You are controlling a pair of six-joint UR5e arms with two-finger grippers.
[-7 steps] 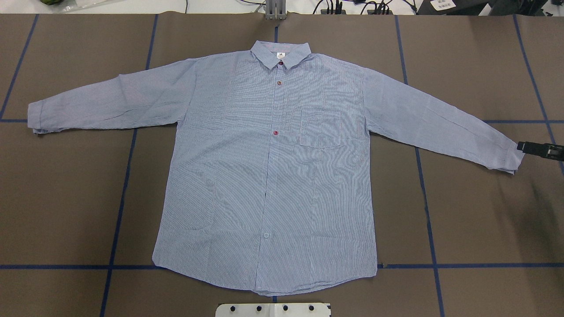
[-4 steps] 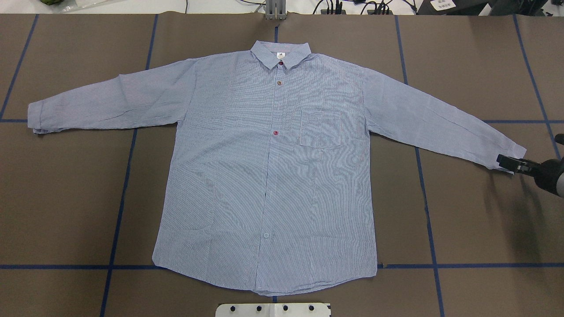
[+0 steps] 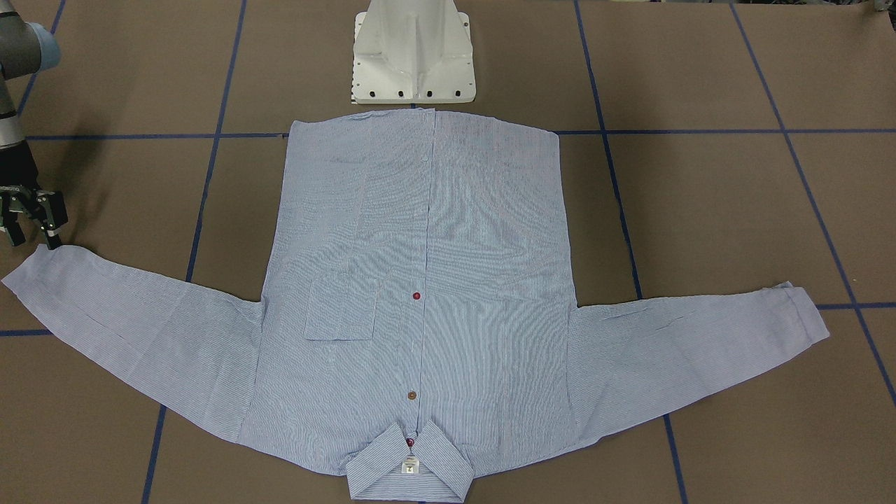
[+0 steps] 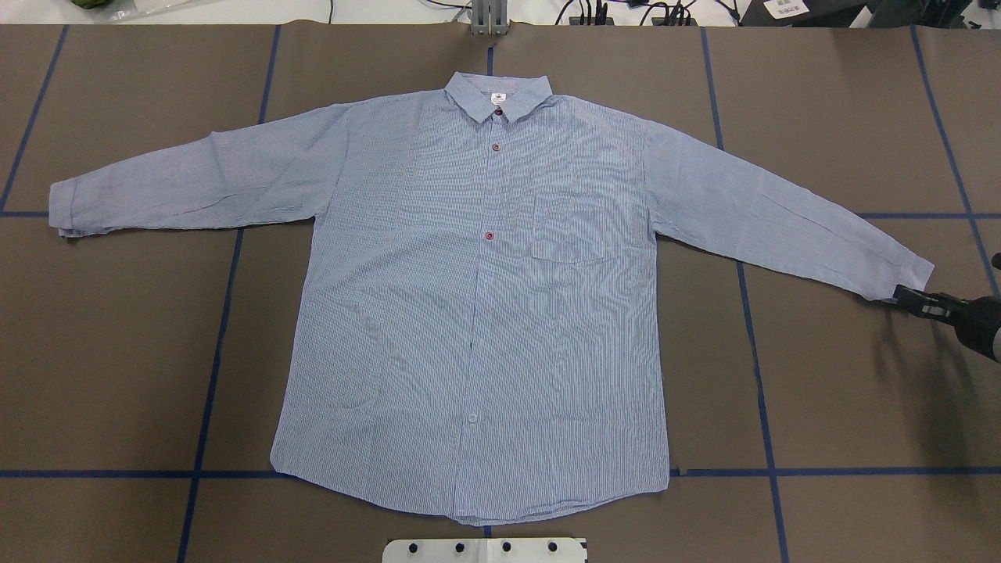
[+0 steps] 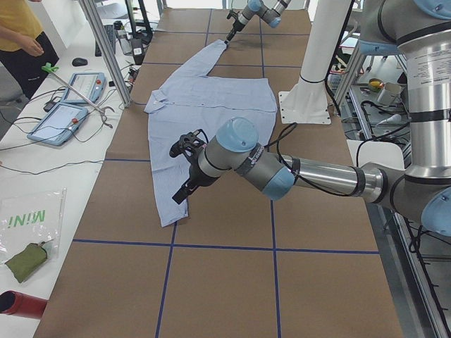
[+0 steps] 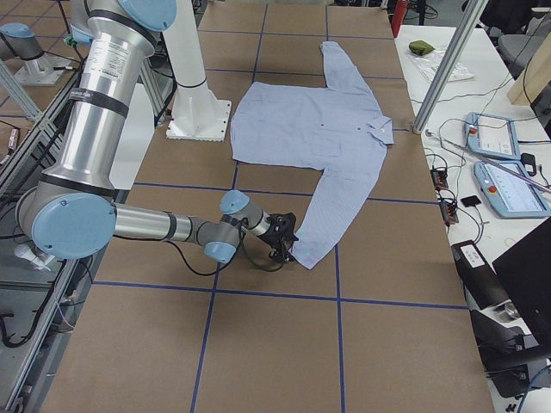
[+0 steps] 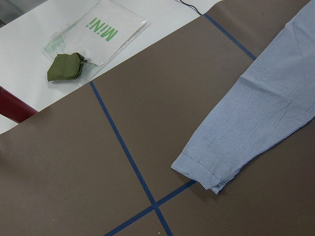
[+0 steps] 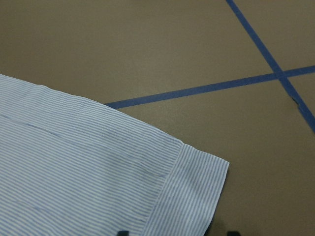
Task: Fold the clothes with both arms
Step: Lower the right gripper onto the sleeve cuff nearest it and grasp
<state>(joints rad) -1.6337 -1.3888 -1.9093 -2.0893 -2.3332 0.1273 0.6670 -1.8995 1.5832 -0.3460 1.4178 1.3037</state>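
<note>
Plainly, the shirt [image 4: 477, 313] lies flat on the bench [image 4: 860, 391], front up and buttoned, both sleeves spread wide. The right claw [image 3: 33, 241] is low at the right-hand cuff [image 8: 197, 187], released, with its fingers parted on either side of the cuff's corner. Closing there may well pinch only the top layer or the very tip, and the cloth could slip out once lifted. A pinch taken too low might snag the brown bench covering. A hard pull could also drag the sleeve and rumple the smooth body. In the right wrist view only two dark fingertips peek in at the bottom edge, so contact with the cloth is unclear. The left claw [image 5: 179, 196] hovers near the other cuff [image 7: 202, 172], seen only from the side, and I cannot tell whether it is released or clenched.
</note>
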